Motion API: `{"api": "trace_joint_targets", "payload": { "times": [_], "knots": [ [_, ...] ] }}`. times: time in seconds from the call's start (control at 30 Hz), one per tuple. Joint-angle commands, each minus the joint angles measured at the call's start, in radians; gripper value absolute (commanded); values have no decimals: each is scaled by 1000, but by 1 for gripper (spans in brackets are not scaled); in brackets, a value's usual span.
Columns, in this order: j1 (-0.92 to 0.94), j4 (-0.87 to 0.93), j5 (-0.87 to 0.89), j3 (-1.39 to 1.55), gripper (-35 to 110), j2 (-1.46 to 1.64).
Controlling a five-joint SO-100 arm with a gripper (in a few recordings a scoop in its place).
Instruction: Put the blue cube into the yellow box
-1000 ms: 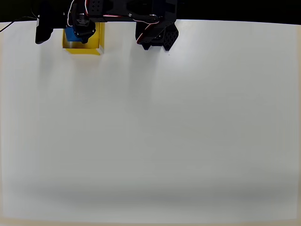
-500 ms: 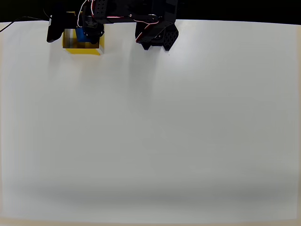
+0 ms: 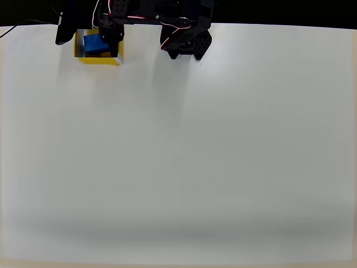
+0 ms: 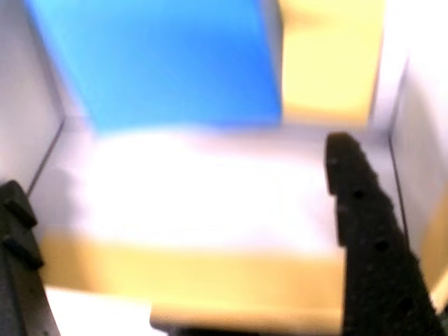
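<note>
- The blue cube (image 3: 94, 45) lies inside the yellow box (image 3: 99, 58) at the bench's (image 3: 178, 156) far left corner.
- The pincer (image 4: 189, 231) hangs spread, holding nothing.
- Release looks done; the next move is lifting clear.

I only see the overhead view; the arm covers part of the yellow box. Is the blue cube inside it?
Observer: Yes. The wrist view shows the small solid bright-blue cube within the walls of the small open-topped yellow box.
Operator: Is the pincer gripping it?
Observer: No. The pincer is open; its black fingers stand apart, nothing between them, clear of the cube.
Operator: Any room left?
Observer: Yes, bare yellow shows right of the cube.
</note>
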Motion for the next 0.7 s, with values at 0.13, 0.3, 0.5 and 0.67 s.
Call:
{"api": "trace_joint_targets", "payload": {
  "times": [0.13, 0.3, 0.5, 0.67],
  "knots": [
    [14, 281, -72, -302, 47, 161],
    [-21, 348, -110, -342, 46, 268],
    [-265, 353, -31, -330, 46, 396],
    [-611, 333, 75, -316, 45, 485]
  ]
}}
